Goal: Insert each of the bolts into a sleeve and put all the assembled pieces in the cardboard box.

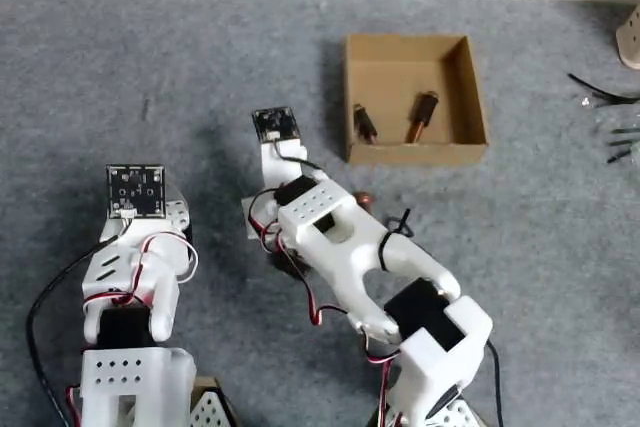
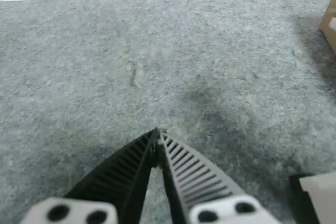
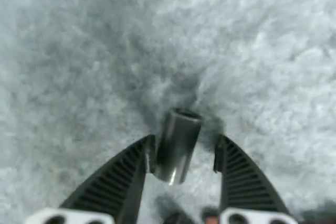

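Closest to me, my left gripper (image 2: 157, 136) is raised over the grey mat (image 2: 173, 51) with its fingers pressed together, holding nothing. My right gripper (image 3: 184, 142) is spread apart and straddles a dark metal sleeve (image 3: 181, 124) lying on the mat. One finger is right against the sleeve and the other stands a little off it, so I have not gripped it yet.

In the high view, a small copper-coloured piece (image 1: 365, 199) peeks out just beside my right arm. I take it for a bolt, though I cannot be sure.

Further out stands the cardboard box (image 1: 470, 87), with two pieces inside it, one (image 1: 365, 124) near the left wall and one (image 1: 422, 117) toward the middle; they look assembled.

I judge two done and this sleeve still needing a bolt and boxing.
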Controlling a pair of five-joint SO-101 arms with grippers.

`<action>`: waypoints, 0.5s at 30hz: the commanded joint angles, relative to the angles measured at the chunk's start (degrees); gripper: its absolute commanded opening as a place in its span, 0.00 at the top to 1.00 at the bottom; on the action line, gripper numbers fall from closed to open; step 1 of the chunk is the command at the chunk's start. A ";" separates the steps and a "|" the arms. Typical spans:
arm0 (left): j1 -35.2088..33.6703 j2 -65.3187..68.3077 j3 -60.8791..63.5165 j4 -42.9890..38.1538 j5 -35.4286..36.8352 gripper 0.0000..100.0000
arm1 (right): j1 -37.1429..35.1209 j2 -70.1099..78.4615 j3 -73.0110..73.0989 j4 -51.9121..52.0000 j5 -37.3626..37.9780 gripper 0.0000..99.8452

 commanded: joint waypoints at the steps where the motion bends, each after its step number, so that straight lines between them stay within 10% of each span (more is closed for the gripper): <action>1: -0.40 -0.84 -2.59 0.00 0.44 0.99 | 0.92 -0.31 -1.71 -3.03 -0.44 0.83; 15: -0.40 -0.84 -2.59 -0.09 0.35 0.99 | 0.84 -0.48 -1.54 0.75 -0.53 0.83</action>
